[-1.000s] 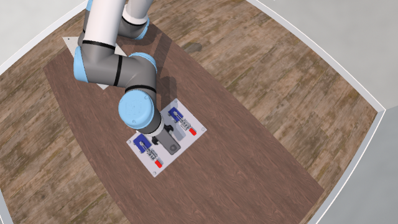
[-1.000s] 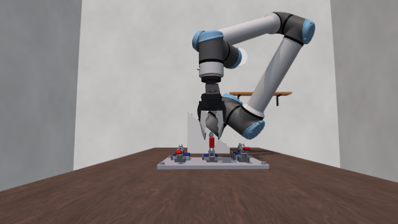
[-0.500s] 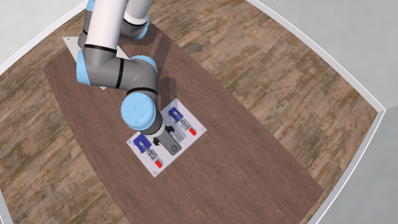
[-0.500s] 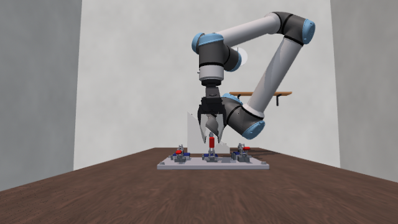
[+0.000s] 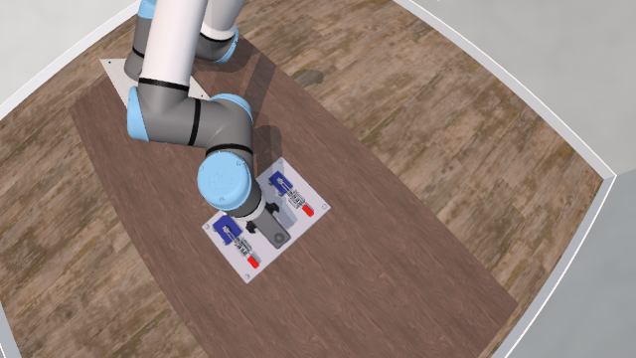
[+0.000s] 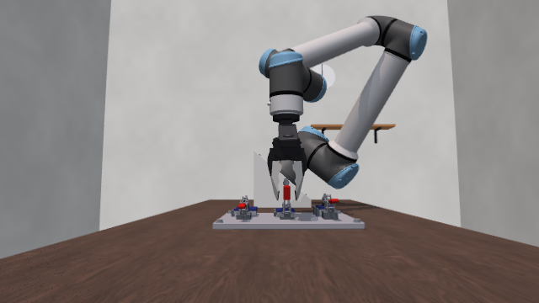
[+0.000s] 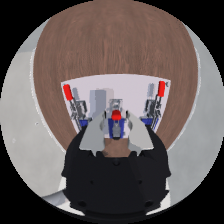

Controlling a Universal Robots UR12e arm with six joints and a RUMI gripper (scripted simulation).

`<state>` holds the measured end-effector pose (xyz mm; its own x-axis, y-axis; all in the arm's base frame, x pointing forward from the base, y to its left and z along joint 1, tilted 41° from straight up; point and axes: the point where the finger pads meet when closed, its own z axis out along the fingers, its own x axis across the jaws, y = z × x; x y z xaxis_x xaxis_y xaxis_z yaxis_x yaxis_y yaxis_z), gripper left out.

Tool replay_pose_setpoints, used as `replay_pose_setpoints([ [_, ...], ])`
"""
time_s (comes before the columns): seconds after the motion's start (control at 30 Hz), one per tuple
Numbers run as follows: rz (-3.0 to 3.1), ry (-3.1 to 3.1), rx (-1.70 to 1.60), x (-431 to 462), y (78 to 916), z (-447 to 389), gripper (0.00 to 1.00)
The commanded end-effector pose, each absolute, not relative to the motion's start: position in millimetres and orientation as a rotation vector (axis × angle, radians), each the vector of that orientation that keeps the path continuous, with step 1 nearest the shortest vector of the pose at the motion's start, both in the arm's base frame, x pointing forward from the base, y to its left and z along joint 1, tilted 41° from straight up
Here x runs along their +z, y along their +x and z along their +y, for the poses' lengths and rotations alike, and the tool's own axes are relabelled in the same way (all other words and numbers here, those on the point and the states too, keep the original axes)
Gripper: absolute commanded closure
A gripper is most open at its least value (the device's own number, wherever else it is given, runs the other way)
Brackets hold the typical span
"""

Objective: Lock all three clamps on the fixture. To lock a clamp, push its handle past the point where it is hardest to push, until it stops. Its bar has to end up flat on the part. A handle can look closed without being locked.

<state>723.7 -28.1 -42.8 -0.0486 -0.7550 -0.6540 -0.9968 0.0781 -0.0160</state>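
While the middle clamp's upright red-tipped handle (image 6: pixel 286 192) stands between the fingers of the black two-jaw gripper (image 6: pixel 287 196), the jaws are partly spread and pinch nothing, so pushing looks like the plan. On the flat grey fixture plate (image 6: pixel 269 225) nearest the exterior view, both outer clamps' red handles (image 6: pixel 242 205) (image 6: pixel 333 201) lie down. The push should probably carry the handle over its stiff point to a hard stop. Behind rises the grey-and-blue arm (image 6: pixel 366 101).

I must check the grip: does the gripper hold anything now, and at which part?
Nothing is held. The gripper stands partly open, its fingers either side of the middle clamp's upright red handle, not clamping it.
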Motion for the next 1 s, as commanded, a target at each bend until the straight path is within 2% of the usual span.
replay_pose_setpoints([
  [0.0, 1.858, -1.726, 0.620, -40.3, 724.6, -30.2, 0.72],
  [0.97, 1.862, -1.721, 0.626, -42.9, 722.8, -30.9, 0.72],
])
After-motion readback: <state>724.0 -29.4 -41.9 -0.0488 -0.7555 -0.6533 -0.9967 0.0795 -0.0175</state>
